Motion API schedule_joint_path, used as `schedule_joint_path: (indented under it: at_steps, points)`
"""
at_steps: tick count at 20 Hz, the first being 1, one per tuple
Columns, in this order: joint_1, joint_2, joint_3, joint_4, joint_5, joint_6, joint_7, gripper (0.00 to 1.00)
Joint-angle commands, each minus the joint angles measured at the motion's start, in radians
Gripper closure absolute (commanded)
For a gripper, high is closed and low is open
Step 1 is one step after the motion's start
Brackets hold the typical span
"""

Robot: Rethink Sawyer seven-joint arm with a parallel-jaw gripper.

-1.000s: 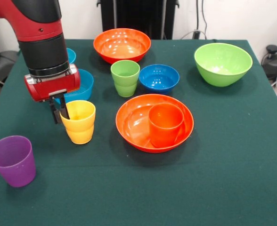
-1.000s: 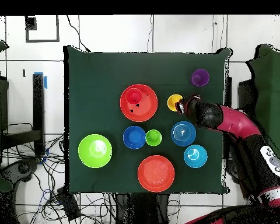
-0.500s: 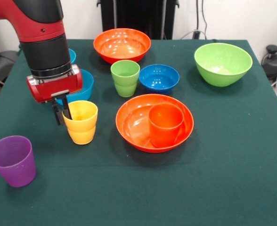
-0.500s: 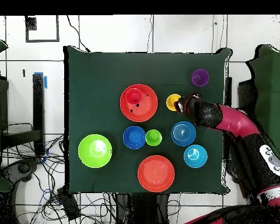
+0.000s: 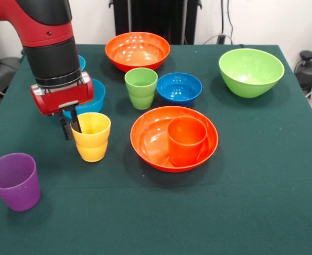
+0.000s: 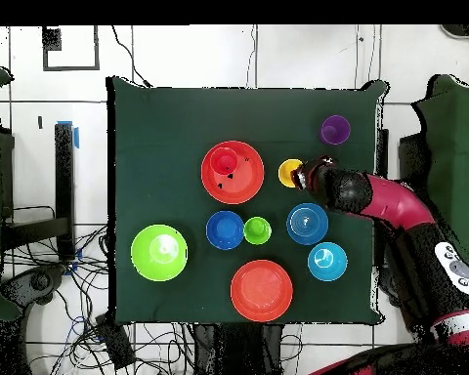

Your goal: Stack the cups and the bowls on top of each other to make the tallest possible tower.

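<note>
gripper (image 5: 71, 126) at yellow cup's (image 5: 91, 137) rim, one finger inside, one outside, seemingly pinching the wall | cup upright on table (image 5: 262, 175), beside near orange bowl (image 5: 150, 142) holding orange cup (image 5: 187, 140) | purple cup (image 5: 15, 181) apart at corner

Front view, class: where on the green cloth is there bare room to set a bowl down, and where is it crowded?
Bare: the near strip in front of the orange bowl holding the orange cup, and the right side below the lime bowl. Crowded: the far left, where the gripper, yellow cup, green cup and blue bowls cluster.
</note>
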Motion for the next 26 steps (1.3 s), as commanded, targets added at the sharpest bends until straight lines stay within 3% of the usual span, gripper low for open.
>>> schedule_joint_path:
  at_steps: [1,7,14,26]
  points:
    - [0.055,-0.015,0.002,-0.054,-0.012,0.199,-0.044,1.00]
    - [0.095,-0.098,0.009,-0.087,0.008,0.343,-0.045,1.00]
    - [0.130,-0.130,0.019,-0.156,0.010,0.484,-0.041,1.00]
    - [0.143,-0.151,0.052,-0.211,0.072,0.552,-0.024,1.00]
